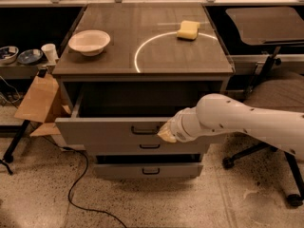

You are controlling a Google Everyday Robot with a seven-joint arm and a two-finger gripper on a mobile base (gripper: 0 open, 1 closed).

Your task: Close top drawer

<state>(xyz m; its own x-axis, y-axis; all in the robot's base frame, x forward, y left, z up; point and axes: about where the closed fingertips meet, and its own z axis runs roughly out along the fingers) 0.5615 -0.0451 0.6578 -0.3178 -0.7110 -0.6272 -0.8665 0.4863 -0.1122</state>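
The top drawer (109, 129) of the grey cabinet stands pulled out, its flat grey front carrying a small dark bail handle (146, 129) at the centre. Its inside is dark and looks empty. My gripper (166, 133) is at the end of the white arm that comes in from the right. It sits against the drawer front just right of the handle. Two other grey drawers lie below: the middle one (149, 147) is nearly flush and the bottom one (149, 170) is slightly out.
A white bowl (89, 41) and a yellow sponge (188, 30) rest on the cabinet top (142, 51). A cardboard box (40, 101) leans at the left. An office chair (280, 99) stands at the right. A black cable (78, 184) runs on the floor.
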